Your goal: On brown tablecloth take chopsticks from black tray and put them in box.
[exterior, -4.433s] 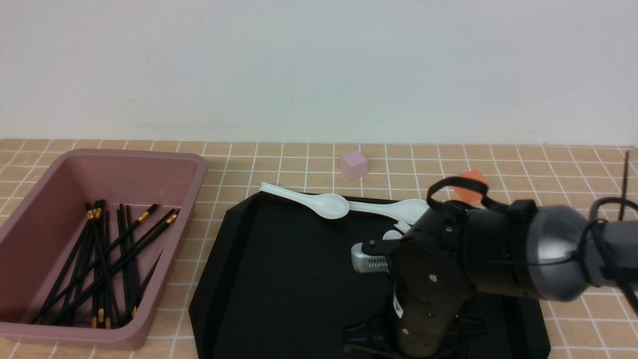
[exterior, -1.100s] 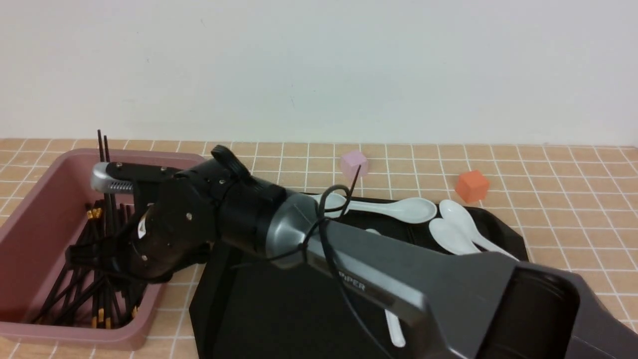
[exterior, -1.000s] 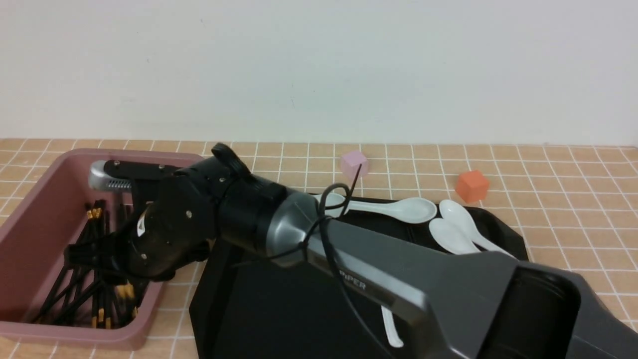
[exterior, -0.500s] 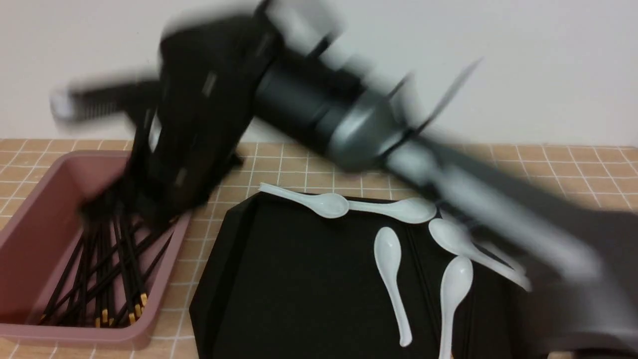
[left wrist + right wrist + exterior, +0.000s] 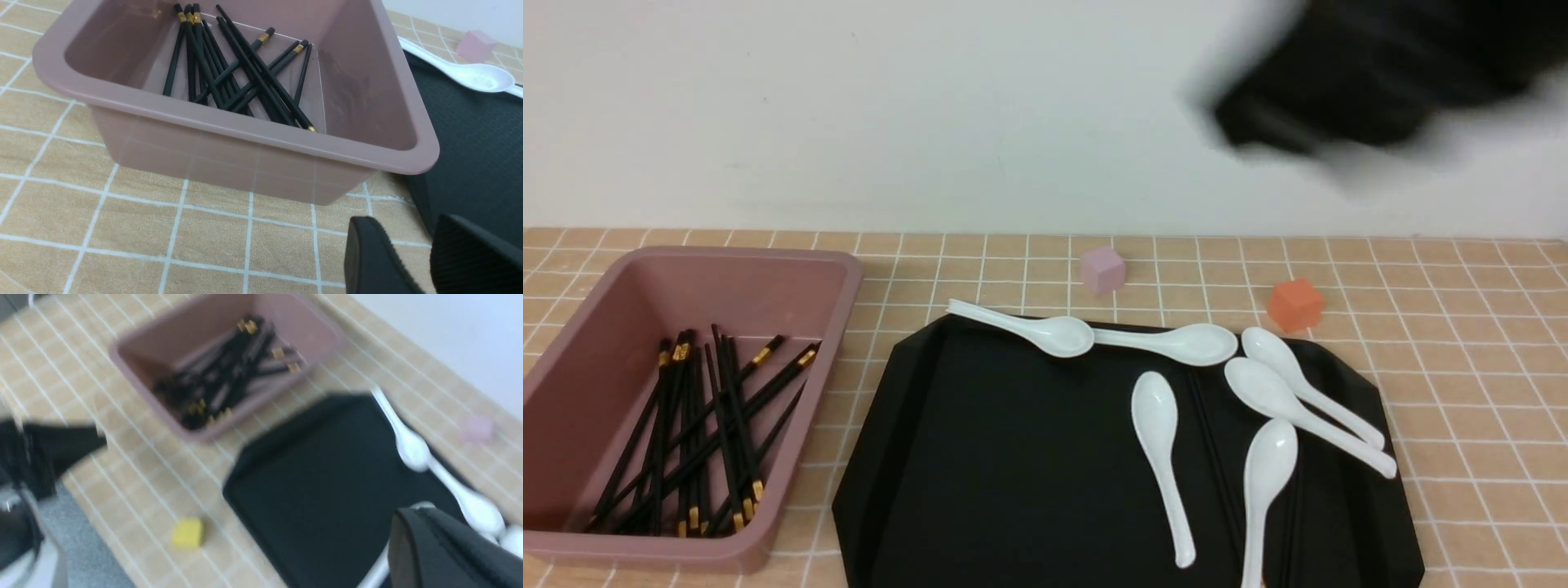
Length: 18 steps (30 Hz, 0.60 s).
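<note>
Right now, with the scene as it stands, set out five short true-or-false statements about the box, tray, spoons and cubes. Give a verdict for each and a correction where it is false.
1. The box holds black chopsticks. True.
2. The orange cube sits on the black tray. False: it rests on the brown tablecloth, just beyond the tray's far rim.
3. Six white spoons lie on the tray. True; one handle overhangs the far rim.
4. The pink cube is inside the box. False: it stands on the tablecloth beyond the tray.
5. The left end effector grips a chopstick. False: nothing sits between its fingers.
</note>
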Each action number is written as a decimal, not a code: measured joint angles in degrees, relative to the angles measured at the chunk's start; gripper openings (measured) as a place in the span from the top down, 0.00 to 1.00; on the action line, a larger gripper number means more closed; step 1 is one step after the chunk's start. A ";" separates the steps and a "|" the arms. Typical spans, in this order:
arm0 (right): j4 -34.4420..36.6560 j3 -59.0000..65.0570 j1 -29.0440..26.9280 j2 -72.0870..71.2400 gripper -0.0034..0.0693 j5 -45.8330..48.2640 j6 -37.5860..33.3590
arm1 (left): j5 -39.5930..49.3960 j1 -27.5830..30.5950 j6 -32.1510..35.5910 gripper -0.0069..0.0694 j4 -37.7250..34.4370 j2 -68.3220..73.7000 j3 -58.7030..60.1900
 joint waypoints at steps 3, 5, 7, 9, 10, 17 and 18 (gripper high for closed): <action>-0.13 23.72 0.00 -16.50 0.97 -14.74 1.98 | 0.00 0.00 0.00 0.60 0.00 0.00 0.00; -0.60 36.74 0.00 -26.30 0.97 -23.29 4.50 | 0.00 0.00 0.00 0.60 0.00 0.00 0.00; -2.03 48.41 0.00 -35.90 0.96 -31.78 8.01 | 0.00 0.00 0.00 0.60 0.00 0.00 0.00; -4.07 57.83 0.00 -44.36 0.96 -37.12 11.10 | 0.00 0.00 0.00 0.60 0.00 0.00 0.00; -5.10 61.60 0.00 -47.82 0.96 -38.41 12.29 | 0.00 0.00 0.00 0.60 0.00 0.00 0.00; -11.52 73.84 0.00 -61.66 0.95 -40.27 14.87 | 0.00 0.00 0.00 0.60 0.00 0.00 0.00; -11.67 74.06 0.00 -62.19 0.95 -40.70 14.87 | 0.00 0.00 0.00 0.60 0.00 0.00 0.00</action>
